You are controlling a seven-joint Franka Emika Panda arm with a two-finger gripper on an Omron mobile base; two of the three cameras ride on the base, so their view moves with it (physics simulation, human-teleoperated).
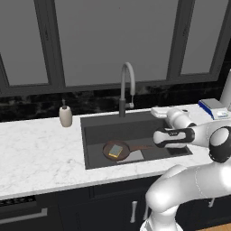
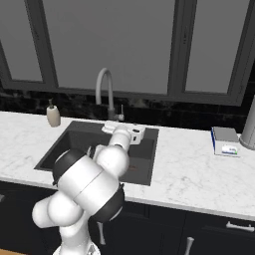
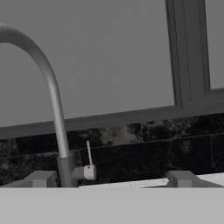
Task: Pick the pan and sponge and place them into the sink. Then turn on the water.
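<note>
The small round dark reddish-brown frying pan (image 1: pixel 116 150) lies flat on the bottom of the big dark grey sink (image 1: pixel 92 140). Its long thin handle points to the right. The little yellow sponge with the grey-green top (image 1: pixel 116 150) sits inside the pan, so both things are already in the sink. That part of the job looks done.

No blue water is running yet. The tall curved grey faucet (image 1: pixel 127 86) stands at the far edge of the sink. It has a thin white lever (image 3: pixel 89 154) sticking up from its right side, with a tiny red dot near the bottom.

The robot's claw (image 3: pixel 111 179) is spread wide and holds nothing. Its two finger tips (image 3: pixel 41 178) point toward the faucet, and the lever is between them but farther away. The white arm (image 1: pixel 180 135) reaches over the right part of the sink. I think it is held this way so the claw can go forward and push the lever to start the water.

A small beige soap bottle (image 1: pixel 66 116) stands on the white marble counter (image 1: pixel 40 149), left of the sink. A flat blue-and-white box (image 1: pixel 213 106) lies far to the right.
</note>
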